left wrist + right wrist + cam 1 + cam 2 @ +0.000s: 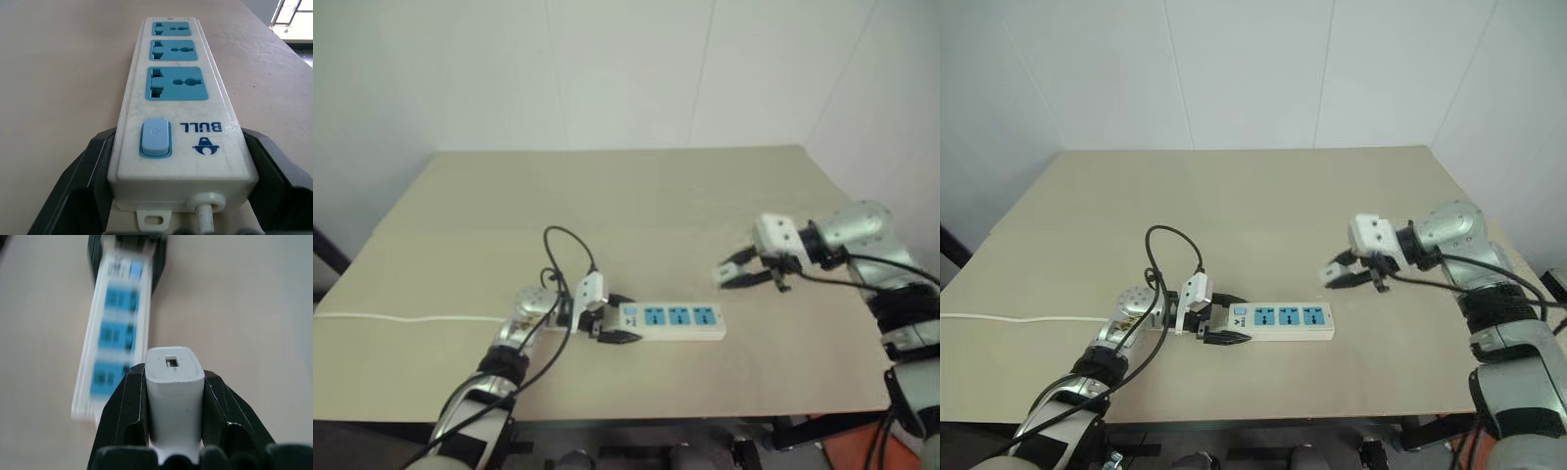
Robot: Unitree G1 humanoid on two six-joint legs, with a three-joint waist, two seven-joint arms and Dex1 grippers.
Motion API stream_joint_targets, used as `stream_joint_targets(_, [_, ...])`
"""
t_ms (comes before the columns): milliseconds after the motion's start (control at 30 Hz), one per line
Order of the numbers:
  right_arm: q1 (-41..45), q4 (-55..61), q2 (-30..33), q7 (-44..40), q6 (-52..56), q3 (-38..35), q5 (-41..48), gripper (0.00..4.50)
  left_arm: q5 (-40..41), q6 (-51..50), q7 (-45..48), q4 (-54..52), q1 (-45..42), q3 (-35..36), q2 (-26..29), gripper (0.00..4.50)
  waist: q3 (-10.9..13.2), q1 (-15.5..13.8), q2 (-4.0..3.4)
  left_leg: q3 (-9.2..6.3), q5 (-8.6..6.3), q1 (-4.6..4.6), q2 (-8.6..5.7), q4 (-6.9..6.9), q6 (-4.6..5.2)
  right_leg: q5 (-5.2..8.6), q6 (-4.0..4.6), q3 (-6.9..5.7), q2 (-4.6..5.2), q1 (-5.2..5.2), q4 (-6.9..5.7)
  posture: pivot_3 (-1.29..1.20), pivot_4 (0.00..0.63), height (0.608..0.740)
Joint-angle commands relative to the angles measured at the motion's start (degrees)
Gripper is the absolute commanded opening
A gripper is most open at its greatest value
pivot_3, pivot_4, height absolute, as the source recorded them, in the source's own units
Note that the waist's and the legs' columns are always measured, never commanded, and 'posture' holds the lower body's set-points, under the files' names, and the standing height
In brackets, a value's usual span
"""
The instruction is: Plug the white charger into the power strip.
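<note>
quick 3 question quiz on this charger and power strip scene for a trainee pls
1. True or false: the white charger is already plugged into the power strip.
2. Which gripper clamps the strip's switch end: A left, B right?
3. How many blue sockets does the strip have?

Key: 1 false, the right gripper holds it above the table; 2 A; 3 three.

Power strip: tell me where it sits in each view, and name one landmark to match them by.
Left eye view: power strip lies lower centre on the table.
Right eye view: lower centre, switch end between the left tool's fingers.
Left wrist view: runs up the middle, switch nearest.
Right wrist view: upper left, beyond the held white charger.
Landmark: its three blue sockets.
</note>
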State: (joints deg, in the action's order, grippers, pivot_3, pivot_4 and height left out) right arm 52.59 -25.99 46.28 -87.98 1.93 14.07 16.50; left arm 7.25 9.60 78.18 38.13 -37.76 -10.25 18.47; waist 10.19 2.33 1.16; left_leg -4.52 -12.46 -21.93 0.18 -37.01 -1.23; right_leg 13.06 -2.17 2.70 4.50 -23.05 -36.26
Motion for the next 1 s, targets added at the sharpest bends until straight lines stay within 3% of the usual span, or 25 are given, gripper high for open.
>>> stream_joint_targets(33, [-0.8, 6.4, -2.3, 5.3, 11.7, -6.6, 6.5, 1.15, -0.5, -0.3, 0.1, 0.8, -0.7, -0.5, 0.5, 3.28, 0.0, -0.1, 0.00, -0.01, 0.00, -0.05, 0.00, 0.00, 0.00, 0.00, 0.00, -0.01, 0.00, -0.04, 0.00, 0.00, 0.150, 0.740])
stream_joint_targets(300, [-5.5, 16.5, -12.6, 25.2, 24.6, -15.9, 12.2, 1.15, -0.1, -0.9, -0.3, -0.1, -0.3, 0.1, 1.3, 3.28, 0.0, 0.0, 0.00, -0.02, 0.00, -0.11, 0.00, -0.02, 0.00, 0.00, -0.01, -0.02, 0.00, -0.13, -0.08, 0.00, 0.150, 0.740])
stream_joint_targets(467, [-10.1, 21.8, -17.4, 32.2, 24.3, -16.7, 11.3, 1.15, 0.4, -1.6, -0.7, -0.6, -0.1, 0.5, 1.6, 3.28, 0.0, 0.0, 0.00, -0.02, 0.00, -0.13, 0.00, -0.02, 0.00, -0.01, -0.02, -0.03, -0.01, -0.16, -0.10, 0.00, 0.150, 0.740])
stream_joint_targets(633, [-14.8, 24.9, -20.8, 34.2, 20.8, -15.2, 10.1, 1.15, 0.7, -2.3, -1.4, -1.1, -0.1, 0.6, 1.5, 3.28, 0.0, 0.1, 0.00, -0.01, 0.00, -0.12, 0.00, -0.02, 0.00, 0.00, -0.02, -0.02, -0.02, -0.17, -0.15, 0.00, 0.150, 0.740])
stream_joint_targets(1000, [-20.6, 23.7, -23.4, 27.4, 10.1, -7.7, 5.4, 1.15, 0.8, -2.4, 0.1, -0.1, -1.0, 0.1, 2.4, 3.28, 0.0, 0.3, 0.00, -0.02, 0.00, -0.10, 0.01, -0.02, 0.00, 0.01, -0.05, -0.02, -0.05, -0.17, -0.15, 0.00, 0.150, 0.740])
